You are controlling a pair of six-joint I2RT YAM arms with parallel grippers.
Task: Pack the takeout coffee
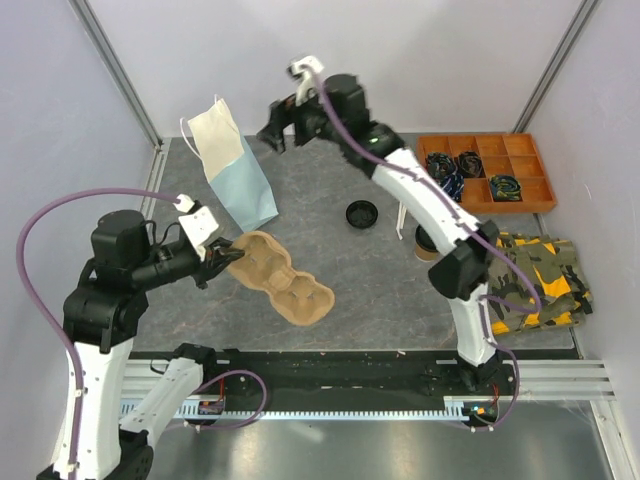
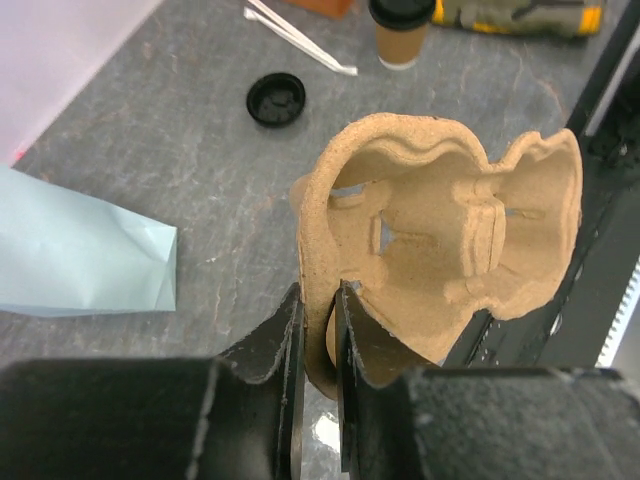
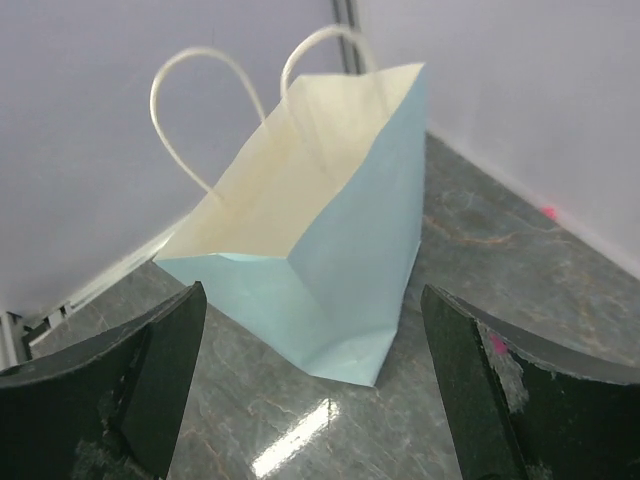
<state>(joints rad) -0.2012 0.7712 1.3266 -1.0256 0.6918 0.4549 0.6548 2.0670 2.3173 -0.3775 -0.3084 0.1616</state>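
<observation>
The takeout coffee (image 2: 402,30), a tan paper cup with a black lid on it, stands upright at the right of the table, partly behind my right arm in the top view (image 1: 427,243). My left gripper (image 2: 320,335) is shut on the rim of the tan pulp carrier (image 2: 440,240), holding it tilted above the table (image 1: 282,278). The light-blue paper bag (image 3: 330,240) stands open at the back left (image 1: 240,175). My right gripper (image 3: 315,375) hangs open with nothing in it, just right of the bag's mouth (image 1: 273,135).
A loose black lid (image 1: 362,214) lies mid-table, with white sticks (image 2: 300,35) beside the cup. An orange compartment tray (image 1: 487,172) sits at the back right, a camouflage cloth (image 1: 540,280) in front of it. Grey walls close in at the back and both sides.
</observation>
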